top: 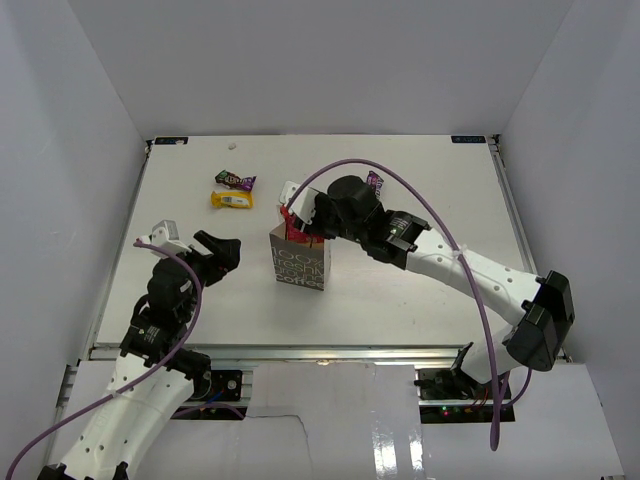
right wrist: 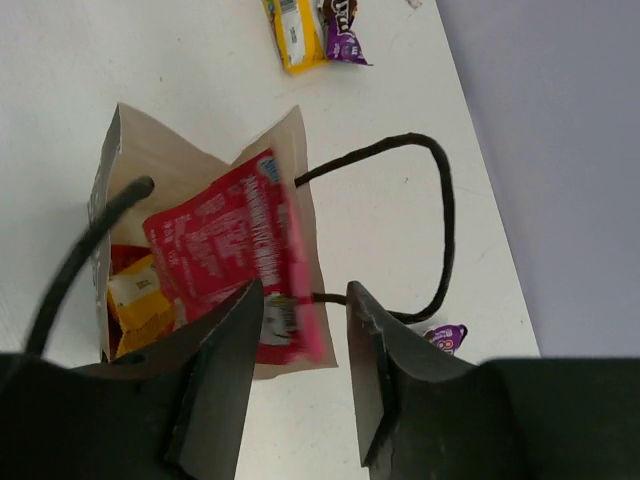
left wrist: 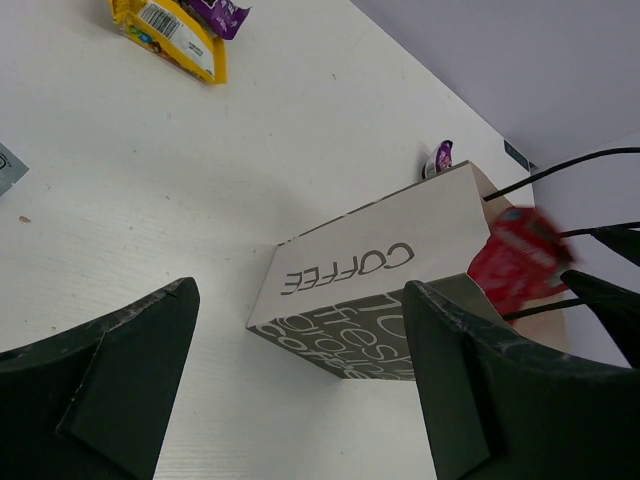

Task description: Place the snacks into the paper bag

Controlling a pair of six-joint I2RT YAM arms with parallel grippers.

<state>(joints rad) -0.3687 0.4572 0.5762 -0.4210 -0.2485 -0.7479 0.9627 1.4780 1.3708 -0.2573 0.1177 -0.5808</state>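
The paper bag [top: 300, 262] stands upright mid-table, "coffee" lettering on its front [left wrist: 380, 290]. My right gripper [top: 300, 215] hovers over its open mouth [right wrist: 130, 150] with jaws apart. A blurred red packet [right wrist: 225, 250] hangs partly in the mouth beside the left finger; no grip shows. A yellow packet [right wrist: 135, 300] and another red one [right wrist: 125, 258] lie inside. A yellow bar [top: 231, 200] and a purple packet [top: 235, 180] lie on the table behind the bag, to its left. Another purple packet [top: 376, 181] lies behind the right arm. My left gripper [top: 222, 252] is open and empty, left of the bag.
The bag's black loop handles [right wrist: 440, 230] hang out to its sides under my right gripper. A small white scrap [top: 231, 146] lies near the table's far edge. White walls enclose the table on three sides.
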